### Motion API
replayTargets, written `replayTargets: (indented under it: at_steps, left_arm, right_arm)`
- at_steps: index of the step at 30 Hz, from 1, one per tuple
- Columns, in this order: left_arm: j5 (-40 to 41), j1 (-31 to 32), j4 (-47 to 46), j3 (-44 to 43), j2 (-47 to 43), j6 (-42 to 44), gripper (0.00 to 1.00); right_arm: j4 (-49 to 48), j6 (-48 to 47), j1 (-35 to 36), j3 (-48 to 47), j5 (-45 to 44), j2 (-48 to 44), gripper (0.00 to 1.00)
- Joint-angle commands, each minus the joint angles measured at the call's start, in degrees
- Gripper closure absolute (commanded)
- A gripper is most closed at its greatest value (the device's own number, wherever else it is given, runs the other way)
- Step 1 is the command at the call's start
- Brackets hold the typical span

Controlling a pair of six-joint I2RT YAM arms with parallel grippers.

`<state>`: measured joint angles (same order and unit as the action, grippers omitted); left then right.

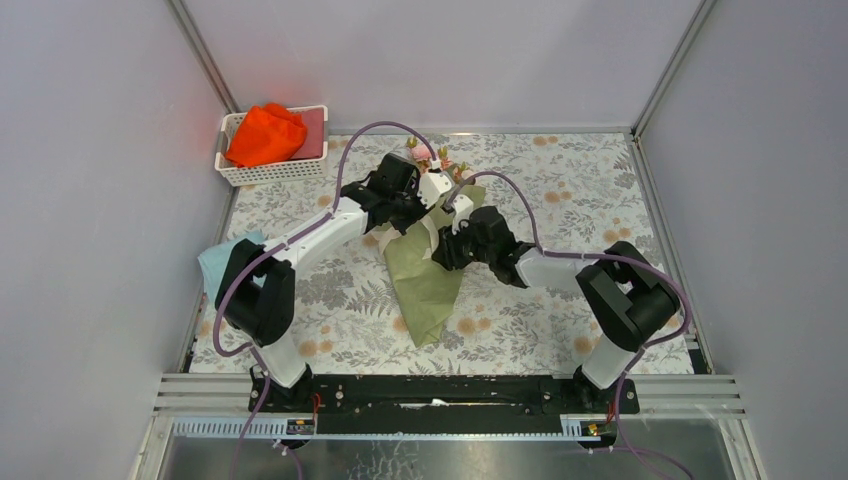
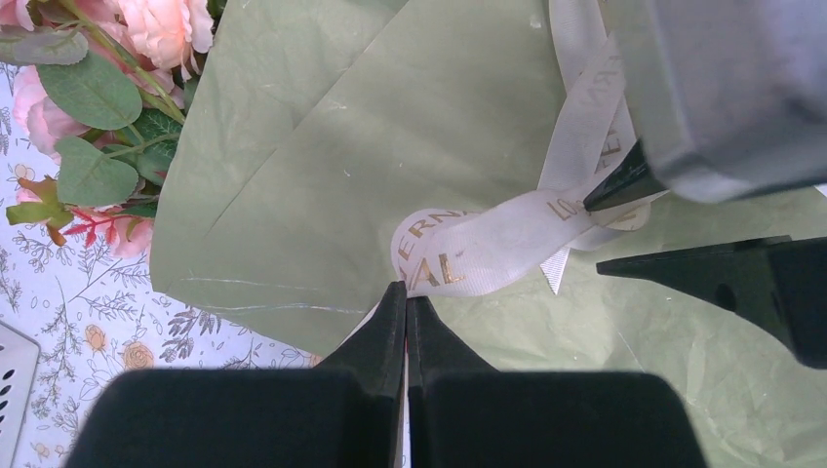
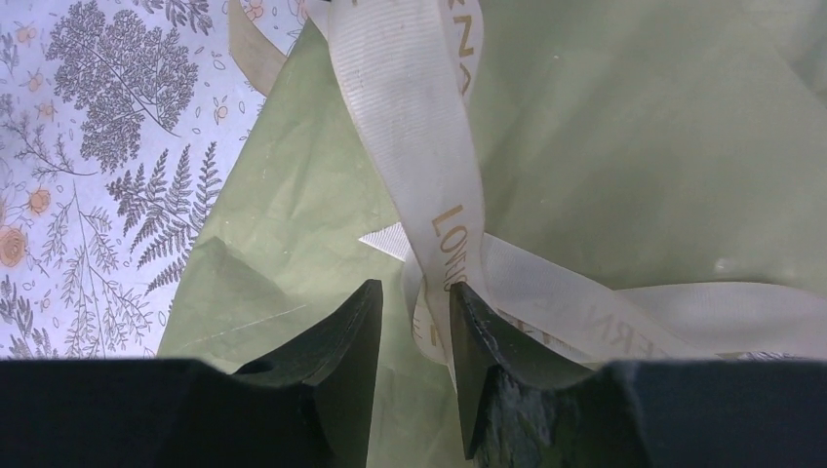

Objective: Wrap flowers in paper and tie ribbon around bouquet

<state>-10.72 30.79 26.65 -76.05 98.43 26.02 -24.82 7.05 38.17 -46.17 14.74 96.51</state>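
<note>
The bouquet lies in the middle of the table, a cone of olive-green paper with its point toward me. Pink flowers and green leaves stick out of its wide far end. A cream ribbon with gold lettering loops across the paper. My left gripper is shut, with the ribbon's loop running into its tips. My right gripper is open, and a ribbon strand hangs between its fingers against the right one. From above, both grippers meet over the cone's upper half.
A white basket at the far left corner holds an orange-red cloth. A light blue cloth lies by the left arm. The floral tablecloth covers the table, which has grey walls on three sides.
</note>
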Motion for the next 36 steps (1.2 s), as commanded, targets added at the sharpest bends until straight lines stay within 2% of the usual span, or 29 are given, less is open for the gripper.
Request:
replayTargets:
  at_steps: [1,3,6,7,11,12,14,16,18,20,24,26,30,32,34,36]
  left_arm:
    - [-0.62,0.05,-1.18,-1.17,0.55,-0.32,1.0]
    - [-0.8,0.06,-1.17,-1.14,0.67,-0.49,1.0]
    - [-0.9,0.06,-1.06,-0.86,0.86,-0.75,1.0]
    - [-1.07,0.08,-0.7,-0.7,0.92,-0.77,1.0]
    - [-4.74,1.14,5.72,-1.27,1.89,2.14,1.0]
    - [-5.54,1.76,7.83,-1.59,1.93,3.38,0.86]
    - [-7.71,2.26,12.06,-2.44,1.47,5.27,0.51]
    - [-8.68,2.22,15.64,-4.1,0.41,6.59,0.24]
    - [-8.46,1.33,18.12,-5.74,-0.95,7.34,0.11]
    - [-9.39,-1.8,19.38,-6.83,-2.08,7.41,0.02]
    - [-10.51,-10.79,17.68,-6.88,-1.69,3.83,0.04]
    - [-12.09,-14.48,16.44,-6.28,0.3,0.66,0.17]
    - [-13.19,-19.43,13.16,-3.98,4.91,-1.77,0.53]
    - [-12.68,-20.86,10.44,-0.78,5.05,2.49,0.54]
    - [-13.52,-21.49,9.5,2.55,4.29,9.37,0.46]
    - [-14.64,-21.64,7.88,5.75,3.21,15.71,0.32]
  right_arm:
    - [-5.4,2.42,-0.07,-2.45,2.97,1.98,0.62]
    - [-6.16,3.56,-0.11,-2.74,3.86,3.03,0.69]
    - [-5.32,4.86,-0.09,-3.3,4.92,2.83,0.94]
    - [-4.37,4.99,-0.16,-3.39,4.78,2.24,0.99]
    - [-0.83,6.09,-1.79,-2.79,5.08,-0.18,1.0]
    - [-0.47,6.4,-2.46,-2.39,5.64,-0.33,1.0]
    - [-0.52,6.93,-3.63,-1.61,6.79,-0.29,1.0]
    - [-0.9,7.1,-4.46,-0.88,7.31,-0.35,1.0]
    - [-1.26,7.28,-4.81,-0.57,7.37,-0.29,1.0]
    - [-0.93,7.09,-4.83,-0.79,7.39,0.0,1.0]
    - [-0.38,6.32,-4.79,-1.02,7.17,0.1,1.0]
    - [-0.11,5.94,-4.78,-1.02,7.04,0.08,1.0]
    - [0.01,5.72,-4.82,-1.16,7.23,0.17,1.0]
    - [0.03,5.64,-4.79,-1.24,7.42,0.1,1.0]
    - [0.24,5.46,-4.84,-1.29,7.45,0.16,1.0]
    - [0.47,5.35,-4.81,-1.44,7.6,0.3,1.0]
